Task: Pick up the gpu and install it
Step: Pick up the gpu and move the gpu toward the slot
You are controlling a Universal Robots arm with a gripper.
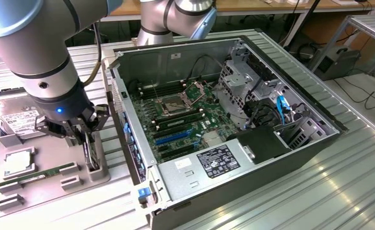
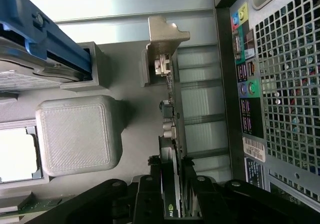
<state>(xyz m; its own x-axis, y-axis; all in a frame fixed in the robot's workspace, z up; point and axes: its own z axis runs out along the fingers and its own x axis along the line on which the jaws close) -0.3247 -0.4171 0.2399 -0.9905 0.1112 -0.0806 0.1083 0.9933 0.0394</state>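
Surface: a ribbed metal surface (image 1: 347, 191) carries an open computer case (image 1: 315, 143) and, just beside it on the exterior view's left, a grey parts tray (image 1: 47, 194).
Background: cables and other benches lie beyond the case.
Case: it lies on its side with the panel off. The green motherboard (image 1: 187, 120) faces up, and a labelled power supply (image 1: 216, 160) sits at the near end.
Tray: it holds a silver hard drive (image 1: 15, 117) at the far end, a processor (image 1: 18, 163) nearer, and a green RAM stick (image 1: 37, 173) standing on edge beside it.
Gpu: the gpu (image 1: 93, 153) stands on edge in a slot at the side of the tray closest to the case. In the wrist view the gpu (image 2: 172, 129) runs edge-on, with its silver bracket (image 2: 165, 37) at the far end and the case's perforated rear panel (image 2: 290, 84) alongside.
Arm: it reaches down over the tray.
Hand: the hand (image 1: 78, 132) is lowered over the card. In the wrist view the hand (image 2: 171, 160) straddles it, with the black fingers (image 2: 154, 176) pressed against both faces, so it is clenched on the gpu.
Seating: the card's lower edge sits in the tray slot.
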